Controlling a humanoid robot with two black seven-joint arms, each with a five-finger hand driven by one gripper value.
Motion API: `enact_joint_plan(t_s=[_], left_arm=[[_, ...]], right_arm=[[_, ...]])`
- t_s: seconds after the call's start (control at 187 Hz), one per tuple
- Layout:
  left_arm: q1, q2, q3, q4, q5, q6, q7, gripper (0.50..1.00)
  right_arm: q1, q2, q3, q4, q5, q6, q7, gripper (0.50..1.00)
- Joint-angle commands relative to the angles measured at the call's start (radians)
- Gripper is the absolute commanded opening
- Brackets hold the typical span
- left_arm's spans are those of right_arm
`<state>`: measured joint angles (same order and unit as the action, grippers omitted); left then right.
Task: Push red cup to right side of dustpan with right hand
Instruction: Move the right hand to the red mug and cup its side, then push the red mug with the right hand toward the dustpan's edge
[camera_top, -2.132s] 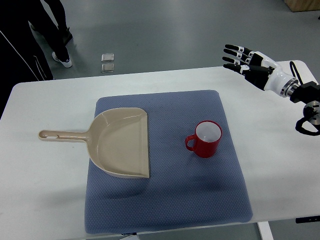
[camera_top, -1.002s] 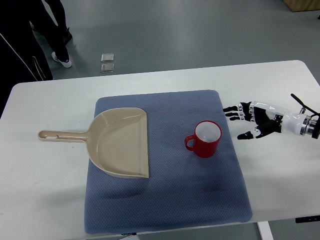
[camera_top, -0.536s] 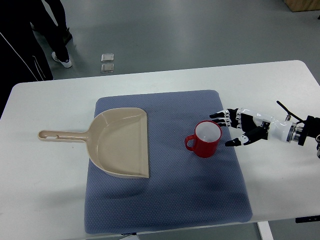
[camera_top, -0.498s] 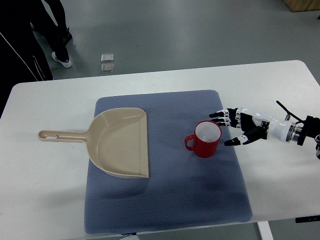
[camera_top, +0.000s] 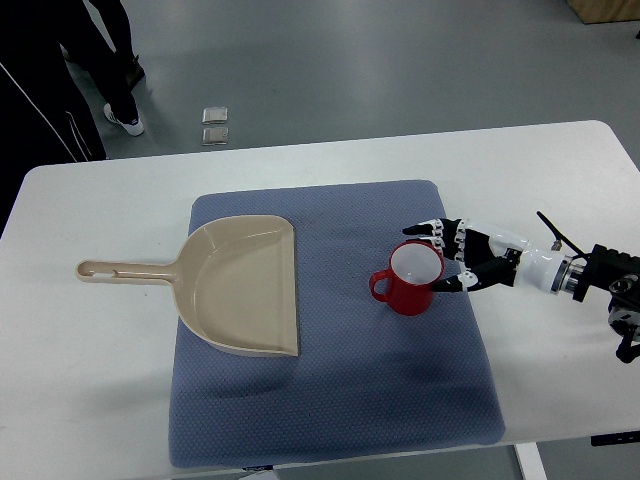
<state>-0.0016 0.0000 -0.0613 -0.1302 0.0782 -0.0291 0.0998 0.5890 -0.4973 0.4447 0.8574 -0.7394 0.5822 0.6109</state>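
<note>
A red cup with a white inside stands upright on the blue mat, its handle pointing left. A beige dustpan lies on the mat's left part, its handle out to the left and its open edge facing the cup. My right hand comes in from the right edge with fingers spread, open. Its fingertips are at the cup's right rim, touching or almost touching it. A gap of mat separates the cup from the dustpan. The left arm does not show.
The mat lies on a white table. A person's dark legs and shoes stand on the floor at the top left. Two small grey squares lie on the floor beyond the table's far edge.
My right hand came down from the upper right to table height and moved left, reaching the cup's right side. The cup and dustpan have not visibly moved.
</note>
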Motion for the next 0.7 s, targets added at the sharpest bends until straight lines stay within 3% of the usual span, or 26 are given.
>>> enact_joint_plan(t_s=[0.0, 0.696], left_arm=[[0.0, 0.0, 0.0, 0.0, 0.0, 0.0, 0.0, 1.0], [0.0, 0.0, 0.0, 0.0, 0.0, 0.0, 0.0, 1.0]], right_arm=[[-0.005, 0.011, 0.0, 0.0, 0.0, 0.001, 0.0, 0.934], [-0.031, 0.086, 0.012, 0.0, -0.001, -0.076, 0.0, 0.934]])
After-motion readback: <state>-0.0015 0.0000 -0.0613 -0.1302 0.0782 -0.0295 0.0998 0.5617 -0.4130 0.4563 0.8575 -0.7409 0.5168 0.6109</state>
